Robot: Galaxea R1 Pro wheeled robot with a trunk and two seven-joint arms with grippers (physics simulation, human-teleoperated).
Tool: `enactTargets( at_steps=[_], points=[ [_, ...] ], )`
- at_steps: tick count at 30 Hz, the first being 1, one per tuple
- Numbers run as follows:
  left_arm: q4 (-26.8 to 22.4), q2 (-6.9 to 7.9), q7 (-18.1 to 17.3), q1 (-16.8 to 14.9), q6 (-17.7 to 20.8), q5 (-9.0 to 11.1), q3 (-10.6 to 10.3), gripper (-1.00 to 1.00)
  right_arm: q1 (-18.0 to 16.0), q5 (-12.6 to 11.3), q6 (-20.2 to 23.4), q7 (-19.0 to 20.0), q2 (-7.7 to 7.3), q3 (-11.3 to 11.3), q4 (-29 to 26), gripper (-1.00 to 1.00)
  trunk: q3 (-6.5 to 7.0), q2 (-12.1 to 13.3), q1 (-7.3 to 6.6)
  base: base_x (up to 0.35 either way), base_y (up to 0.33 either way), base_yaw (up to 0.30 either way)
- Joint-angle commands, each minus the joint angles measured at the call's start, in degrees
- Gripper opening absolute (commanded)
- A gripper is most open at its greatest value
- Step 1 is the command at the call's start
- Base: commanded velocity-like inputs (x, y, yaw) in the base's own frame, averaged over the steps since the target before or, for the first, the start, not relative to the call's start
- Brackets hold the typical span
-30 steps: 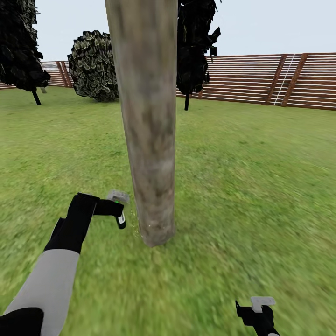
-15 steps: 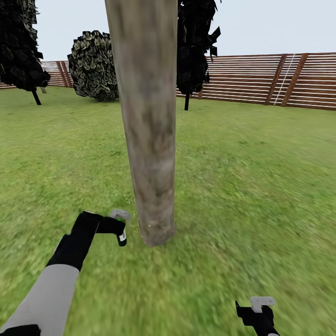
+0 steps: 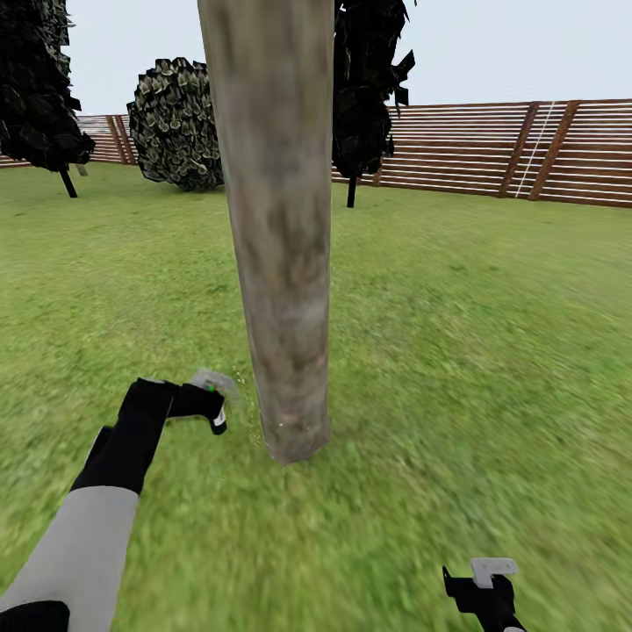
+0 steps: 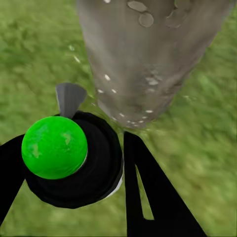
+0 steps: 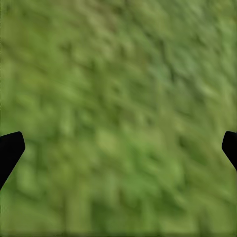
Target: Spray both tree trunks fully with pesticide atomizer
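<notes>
Spraying step: the pesticide atomizer (image 3: pixel 213 397) is clamped in the left gripper (image 3: pixel 207 405) just beside the base of the tree trunk (image 3: pixel 279 228); droplets speckle the bark. Higher bark probably remains to be covered. The right gripper (image 3: pixel 485 586) is held wide and empty over the grass (image 3: pixel 456 351). Nothing obstructs; the fence (image 3: pixel 491 149) stands well apart.

Blurred green grass (image 5: pixel 118 113), two dark fingers (image 5: pixel 9 150) at opposite edges, spread wide apart

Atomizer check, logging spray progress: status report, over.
Left gripper shut on atomizer, nozzle aimed at the tree trunk base. Right gripper open, empty, over grass. Nothing between atomizer and trunk.
</notes>
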Motion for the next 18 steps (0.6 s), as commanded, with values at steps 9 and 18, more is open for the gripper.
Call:
enactTargets(
  at_steps=[9, 18],
  points=[
    [-0.7, 1.76, -0.1, -4.8, 6.1, 0.7, -0.6, -1.00, 0.0, 0.0, 0.0, 0.0, -0.02, 0.0, 0.0, 1.00, -0.01, 0.0, 0.00, 0.000, 0.000, 0.000],
    [0.3, 1.57, -0.2, 0.2, 5.2, 0.9, -0.3, -1.00, 0.0, 0.0, -0.1, 0.0, 0.00, 0.0, 1.7, 1.00, -0.01, 0.0, 0.00, -0.019, -0.065, 0.000]
  ],
)
